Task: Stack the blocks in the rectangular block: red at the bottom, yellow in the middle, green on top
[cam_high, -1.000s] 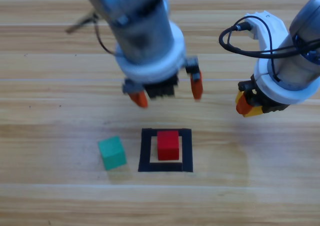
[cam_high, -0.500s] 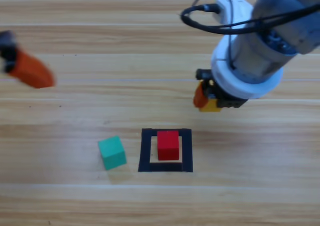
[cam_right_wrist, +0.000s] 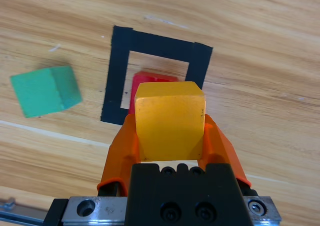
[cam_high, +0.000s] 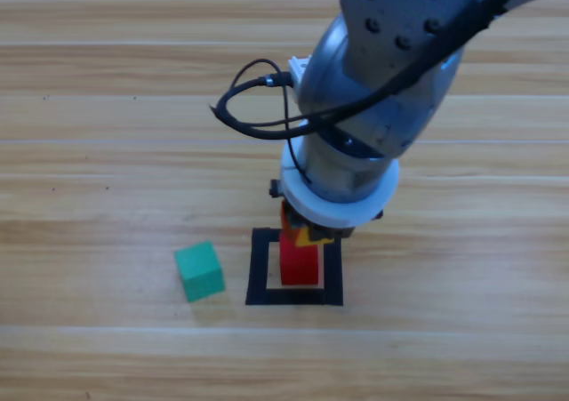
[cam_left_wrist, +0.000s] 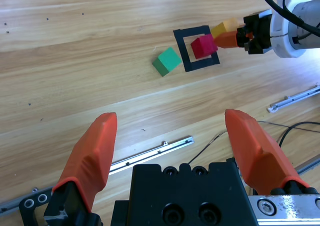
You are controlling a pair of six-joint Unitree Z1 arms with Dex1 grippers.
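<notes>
The red cube (cam_high: 300,266) sits inside the black tape square (cam_high: 258,272). My right gripper (cam_high: 302,228) hangs right over it, shut on the yellow cube (cam_right_wrist: 170,118), which hides most of the red cube (cam_right_wrist: 150,78) in the right wrist view. Whether yellow touches red I cannot tell. The teal-green cube (cam_high: 199,271) lies on the table just left of the square. My left gripper (cam_left_wrist: 170,136) is out of the high view, open and empty. From far back its wrist view shows the green cube (cam_left_wrist: 167,61), the red cube (cam_left_wrist: 204,46) and the yellow cube (cam_left_wrist: 224,26).
The right arm's grey body and black cable (cam_high: 258,108) cover the table above the square. In the left wrist view, a metal rail (cam_left_wrist: 150,153) lies close to the left gripper and another rail (cam_left_wrist: 295,98) lies at the right with loose cables.
The right arm has swung left and toward the square, bringing the yellow cube over the red one. The left gripper has left the high view at its left edge.
</notes>
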